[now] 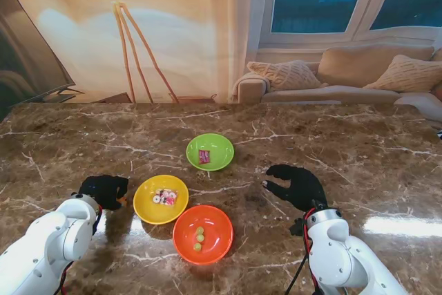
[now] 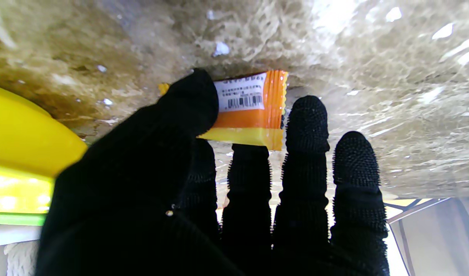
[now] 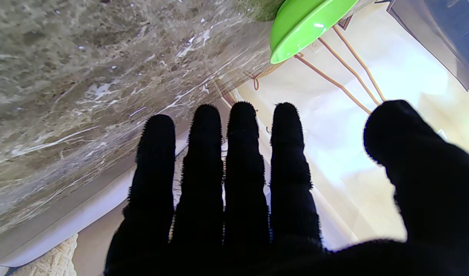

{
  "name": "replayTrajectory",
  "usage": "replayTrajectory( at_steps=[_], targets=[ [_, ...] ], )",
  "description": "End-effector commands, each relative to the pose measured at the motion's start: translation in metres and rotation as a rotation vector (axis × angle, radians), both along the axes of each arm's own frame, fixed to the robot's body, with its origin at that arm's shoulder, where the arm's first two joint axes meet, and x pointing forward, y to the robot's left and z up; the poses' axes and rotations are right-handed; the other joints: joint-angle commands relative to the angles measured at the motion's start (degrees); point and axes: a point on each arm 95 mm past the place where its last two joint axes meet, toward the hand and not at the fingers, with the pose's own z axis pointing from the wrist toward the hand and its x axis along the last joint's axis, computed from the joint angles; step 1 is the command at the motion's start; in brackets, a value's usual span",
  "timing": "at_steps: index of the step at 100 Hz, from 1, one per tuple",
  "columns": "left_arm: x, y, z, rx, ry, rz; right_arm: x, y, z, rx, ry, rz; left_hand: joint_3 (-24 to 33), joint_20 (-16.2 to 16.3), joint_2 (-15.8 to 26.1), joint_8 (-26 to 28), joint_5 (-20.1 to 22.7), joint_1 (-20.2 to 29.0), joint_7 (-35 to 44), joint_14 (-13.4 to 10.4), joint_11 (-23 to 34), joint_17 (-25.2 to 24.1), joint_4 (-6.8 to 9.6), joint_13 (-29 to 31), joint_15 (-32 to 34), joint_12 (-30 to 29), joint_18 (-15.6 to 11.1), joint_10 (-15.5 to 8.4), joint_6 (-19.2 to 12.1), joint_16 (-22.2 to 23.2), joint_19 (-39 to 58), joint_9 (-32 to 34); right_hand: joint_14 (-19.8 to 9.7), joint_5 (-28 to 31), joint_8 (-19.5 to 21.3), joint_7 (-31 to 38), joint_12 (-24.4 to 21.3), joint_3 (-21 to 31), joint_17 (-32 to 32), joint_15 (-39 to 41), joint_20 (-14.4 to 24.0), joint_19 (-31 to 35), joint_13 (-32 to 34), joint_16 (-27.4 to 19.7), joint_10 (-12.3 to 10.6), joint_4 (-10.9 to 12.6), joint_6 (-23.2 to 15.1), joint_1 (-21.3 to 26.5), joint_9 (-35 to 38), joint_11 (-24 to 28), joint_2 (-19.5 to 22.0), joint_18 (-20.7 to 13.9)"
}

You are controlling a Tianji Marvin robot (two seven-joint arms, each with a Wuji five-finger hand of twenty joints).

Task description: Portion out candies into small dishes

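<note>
My left hand (image 2: 203, 184) is pinching an orange-wrapped candy (image 2: 253, 111): the thumb (image 2: 192, 103) presses on the wrapper's printed face while the index and middle fingertips sit under its yellow edge. The packet is close against the marble table (image 2: 372, 76), so I judge this to be the pickup itself, the grip just made and the lift not yet done; whether the candy has left the surface I cannot tell. From the stand, that hand (image 1: 103, 190) sits just to the left of the yellow dish (image 1: 145, 208), a speck of orange showing at its fingertips. Being so near, the carry should be short if that dish is the target.

My right hand (image 1: 293, 184) holds nothing: in its wrist view the four fingers (image 3: 203, 153) are straight and side by side, the thumb apart. It hangs over bare table to the right of the dishes, I'd say parked out of the way.

The three dishes cluster between the hands. The yellow one holds a few wrapped sweets, the orange dish (image 1: 219, 243), nearer to me, holds three small greenish candies, and the green dish (image 1: 221, 144), farther from me, holds one pink wrapped piece. Each dish seems to take its own kind.
</note>
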Motion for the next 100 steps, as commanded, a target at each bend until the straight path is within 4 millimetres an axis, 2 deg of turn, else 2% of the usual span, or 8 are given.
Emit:
replayTrajectory(
  at_steps=[1,14,28,38,54,78,100],
  targets=[
    [-0.014,0.003,-0.025,-0.001,0.074,0.001,-0.003,0.000,-0.005,0.004,0.025,0.004,5.0,1.1,-0.3,-16.2,3.0,1.9,-16.1,1.0,0.3,-0.4,4.16,1.9,-1.0,1.5,1.7,-0.8,-1.7,1.1,1.1,2.0,0.7,0.8,0.6,0.2,1.0,1.4,0.2,0.2,0.0,1.4,1.7,1.1,0.2,0.6,-1.2,-2.0,0.8,0.6,1.0,-1.1],
    [-0.014,0.004,-0.026,-0.025,0.078,-0.006,-0.003,0.000,-0.005,0.004,0.025,0.003,10.2,-0.6,-3.8,-18.4,6.3,0.3,-13.9,1.3,-1.1,2.2,5.25,4.9,-2.6,1.4,1.1,-2.0,-2.8,0.5,0.2,5.5,0.7,0.8,0.6,0.2,1.0,1.4,0.3,0.3,-0.1,1.5,1.8,1.1,0.1,0.6,-1.1,-2.0,0.9,0.7,1.0,-1.1],
    [-0.013,0.005,-0.026,-0.057,0.060,0.015,-0.003,0.000,-0.005,0.005,0.029,0.003,11.3,-2.1,-2.6,-20.6,7.6,-0.2,-13.7,1.1,-3.9,5.0,6.51,7.5,-3.5,-2.7,0.8,-1.3,-2.6,-2.5,0.4,8.4,0.8,0.8,0.6,0.2,1.1,1.4,0.3,0.4,-0.1,1.6,1.9,1.2,0.3,0.6,-1.1,-2.0,1.1,0.7,1.1,-1.2],
    [-0.012,0.006,-0.024,-0.076,0.051,0.036,-0.002,0.001,-0.005,0.005,0.029,0.004,11.0,-2.9,-2.7,-20.9,7.9,0.4,-13.6,1.3,-4.1,5.5,6.14,7.8,-4.0,-3.3,0.2,-1.5,-2.4,-3.2,0.0,8.5,0.7,0.8,0.5,0.2,1.1,1.4,0.4,0.4,-0.2,1.6,2.0,1.3,0.3,0.6,-1.0,-2.0,1.0,0.7,1.1,-1.2],
    [-0.008,0.010,-0.015,-0.115,0.019,0.074,-0.002,0.000,-0.005,0.005,0.027,0.001,10.1,-4.1,-2.4,-21.7,8.2,1.2,-13.6,1.6,-4.9,6.5,4.52,8.4,-4.4,-3.7,-0.4,-2.7,-2.8,-3.8,-0.5,8.6,0.7,0.8,0.5,0.2,1.2,1.4,0.3,0.5,-0.3,1.7,2.0,1.3,0.3,0.6,-1.0,-2.0,1.1,0.8,1.0,-1.2],
    [0.004,0.017,0.019,-0.136,-0.061,0.104,-0.002,0.000,-0.005,0.004,0.025,0.000,9.7,-4.6,-1.8,-22.1,8.1,1.7,-13.6,1.9,-5.5,6.6,3.57,8.6,-4.3,-3.2,-0.3,-2.7,-2.6,-4.0,-0.5,8.5,0.8,0.8,0.5,0.2,1.3,1.4,0.3,0.5,-0.4,1.8,2.0,1.4,0.3,0.6,-1.0,-2.0,1.1,0.8,1.0,-1.2],
    [0.017,0.014,0.046,-0.149,-0.110,0.091,-0.002,-0.001,-0.005,0.004,0.023,-0.006,10.1,-5.1,-1.9,-22.0,8.2,1.8,-13.5,2.0,-5.7,6.7,3.63,9.0,-4.1,-2.5,0.0,-2.8,-2.6,-4.0,-0.9,8.7,0.7,0.6,0.5,0.1,1.3,1.4,0.4,0.5,-0.5,1.8,2.0,1.4,0.3,0.6,-1.0,-2.0,1.0,0.8,1.0,-1.2]
  ],
)
